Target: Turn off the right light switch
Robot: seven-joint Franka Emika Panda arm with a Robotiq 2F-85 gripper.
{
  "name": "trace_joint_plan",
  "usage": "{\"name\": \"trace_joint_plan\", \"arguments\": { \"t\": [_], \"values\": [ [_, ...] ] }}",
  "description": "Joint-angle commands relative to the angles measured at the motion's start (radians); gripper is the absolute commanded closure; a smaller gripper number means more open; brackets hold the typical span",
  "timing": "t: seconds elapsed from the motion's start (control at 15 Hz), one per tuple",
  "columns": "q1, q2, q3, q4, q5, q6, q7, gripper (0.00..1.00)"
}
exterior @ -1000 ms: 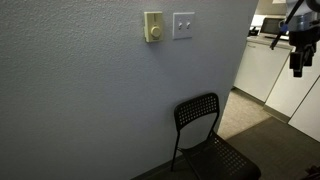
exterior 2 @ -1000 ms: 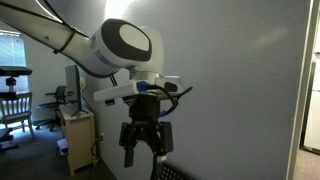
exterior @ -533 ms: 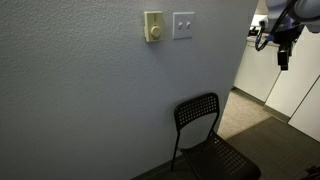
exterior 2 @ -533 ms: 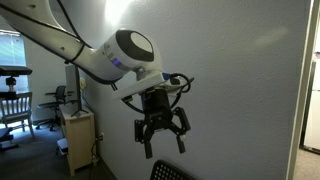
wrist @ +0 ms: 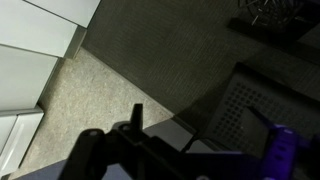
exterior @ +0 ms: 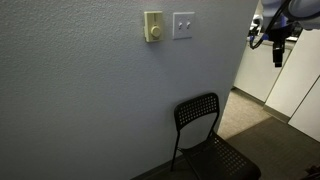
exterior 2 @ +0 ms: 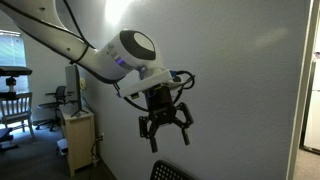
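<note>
The right light switch (exterior: 183, 25) is a white, nearly square plate high on the grey wall, next to a narrower cream plate with a dial knob (exterior: 153, 27). I cannot make out how its toggles stand. My gripper (exterior: 277, 57) hangs in the air far to the right of the switch, a little lower, beyond the wall's corner. In an exterior view the gripper (exterior 2: 170, 143) points downward with its fingers spread, open and empty. The wrist view shows the floor, the chair, white cabinets and part of the wall; the switch is out of that view.
A black perforated chair (exterior: 205, 130) stands against the wall below the switches; its seat (wrist: 250, 95) shows in the wrist view. White cabinets (exterior: 290, 85) stand behind the arm. A small cabinet (exterior 2: 78, 135) and a wooden chair (exterior 2: 12, 105) stand further back.
The gripper has risen and moved a little left toward the wall's corner. It still points downward, fingers still spread.
</note>
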Motion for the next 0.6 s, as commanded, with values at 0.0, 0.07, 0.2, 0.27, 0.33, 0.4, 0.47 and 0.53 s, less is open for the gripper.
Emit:
{"name": "trace_joint_plan", "arguments": {
  "t": [0.0,0.07,0.2,0.27,0.33,0.4,0.47,0.53],
  "values": [
    [0.015,0.035,0.013,0.033,-0.016,0.088,-0.112,0.0],
    [0.022,0.04,0.015,0.042,-0.008,0.115,-0.155,0.0],
    [0.037,0.052,0.028,0.068,-0.015,0.149,-0.229,0.0],
    [0.044,0.059,0.036,0.085,-0.027,0.162,-0.262,0.0],
    [0.049,0.064,0.042,0.099,-0.031,0.178,-0.3,0.0],
    [0.056,0.074,0.05,0.118,-0.038,0.191,-0.334,0.0],
    [0.06,0.079,0.055,0.131,-0.045,0.214,-0.371,0.0],
    [0.065,0.088,0.061,0.149,-0.048,0.231,-0.407,0.0]
  ]
}}
